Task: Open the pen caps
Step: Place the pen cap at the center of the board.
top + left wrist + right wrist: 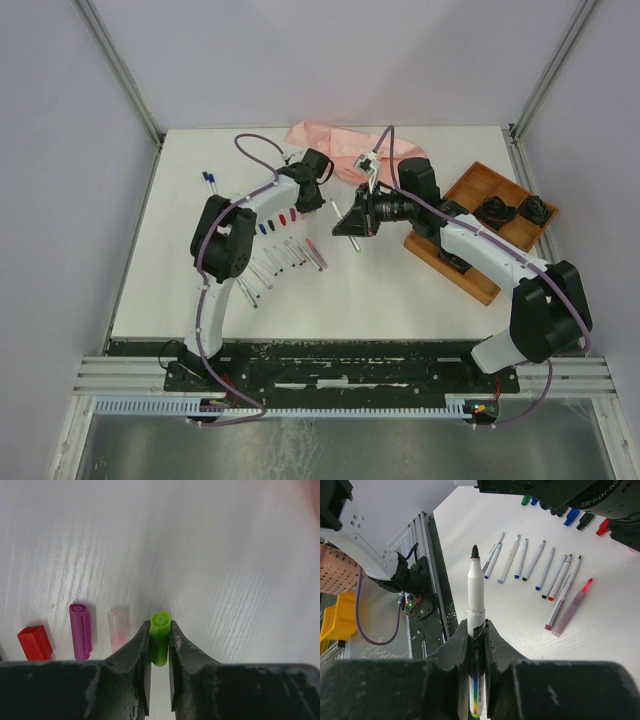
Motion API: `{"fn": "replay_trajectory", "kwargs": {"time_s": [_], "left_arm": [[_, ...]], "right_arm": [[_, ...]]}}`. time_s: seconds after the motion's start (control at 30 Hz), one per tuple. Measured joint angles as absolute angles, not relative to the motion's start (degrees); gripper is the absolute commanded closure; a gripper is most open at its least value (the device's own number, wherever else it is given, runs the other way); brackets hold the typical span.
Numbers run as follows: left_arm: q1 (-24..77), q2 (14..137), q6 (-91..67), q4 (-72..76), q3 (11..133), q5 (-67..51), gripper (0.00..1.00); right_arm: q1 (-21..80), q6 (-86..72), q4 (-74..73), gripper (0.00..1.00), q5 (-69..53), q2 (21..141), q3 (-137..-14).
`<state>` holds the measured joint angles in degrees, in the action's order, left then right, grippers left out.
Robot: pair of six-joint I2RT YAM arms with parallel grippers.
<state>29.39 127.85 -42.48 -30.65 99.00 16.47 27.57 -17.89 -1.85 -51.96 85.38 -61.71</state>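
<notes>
Left wrist view: my left gripper point(159, 628) pinches small lime-green plastic cap point(160, 639), long axis along fingers, low over white table point(225, 555), just right of translucent pinkish cap point(118, 626). My right gripper point(476, 630) clamps white plastic pen barrel point(475, 590), uncapped.

Left claw point(160, 631) is clamped on a lime cap point(160, 641): one finger point(139, 652) on each side, the cap's open end facing away from the camera, and its body down against the white counter point(210, 555). Three more caps lie in a row to its left, all apart from each other: a clear cap point(118, 629) with a pinkish tint just beside the claw, then a magenta cap point(81, 630) with a clip, then a squarish red cap point(35, 642) nearest the frame edge.
</notes>
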Motion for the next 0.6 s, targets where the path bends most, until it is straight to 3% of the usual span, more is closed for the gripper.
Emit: {"fn": "replay_trajectory", "kwargs": {"time_s": [0.1,0.6], "left_arm": [[29.4,127.9,-41.9,-31.4,99.2,16.6,0.75],[29.4,127.9,-41.3,-32.6,99.3,16.6,0.72]], "right_arm": [[27.6,-17.9,-1.8,1.0,-52.0,85.4,-61.7],[27.6,-17.9,-1.9,1.0,-52.0,85.4,-61.7]]}}
